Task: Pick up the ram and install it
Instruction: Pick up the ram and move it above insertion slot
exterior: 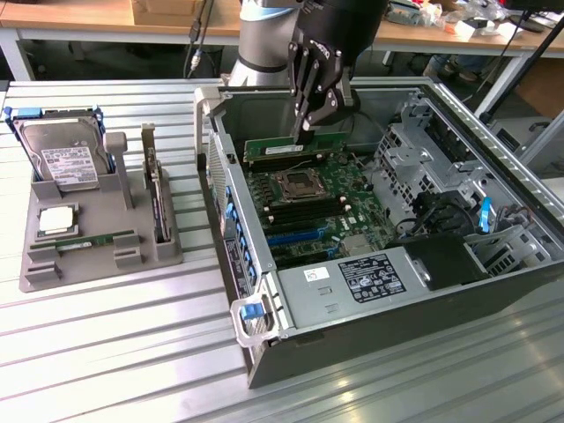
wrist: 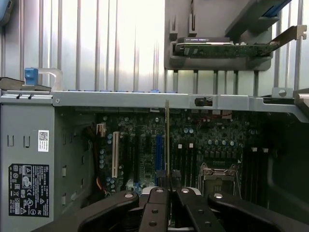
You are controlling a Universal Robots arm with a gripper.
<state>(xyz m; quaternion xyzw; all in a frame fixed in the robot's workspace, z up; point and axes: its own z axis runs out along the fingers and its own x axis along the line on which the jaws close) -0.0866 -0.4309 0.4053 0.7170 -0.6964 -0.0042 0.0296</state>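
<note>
Gripper: the gripper (exterior: 306, 132) hangs from the arm inside the open computer case (exterior: 493, 264), clenched on the top edge of the ram (exterior: 282, 152).
Grip, seen from the wrist: the dark fingers (wrist: 159, 193) pinch the ram (wrist: 167, 130) from both sides. The stick shows edge-on, as a thin line running away from the gripper (wrist: 167, 178).
Ram: a long green stick, held level and lengthwise over the motherboard (exterior: 308, 211), at the black memory slots beyond the CPU socket (exterior: 295, 185). It sits near the case's back wall. I cannot tell whether its lower edge touches a slot.
Case: it lies on its side with the lid off. A power supply (exterior: 374, 278) with a black label sits at the near end, and a blue latch (exterior: 251, 313) at the near corner.
Tray: a grey holder (exterior: 101, 260) stands on the slatted metal tabletop (exterior: 115, 361), at the exterior view's left and well apart from the gripper.
Tray contents: a silver hard drive (exterior: 66, 163), a square processor chip (exterior: 55, 220), an expansion card (exterior: 157, 198) standing on edge, and a second green stick (exterior: 88, 241) lying in its groove.
</note>
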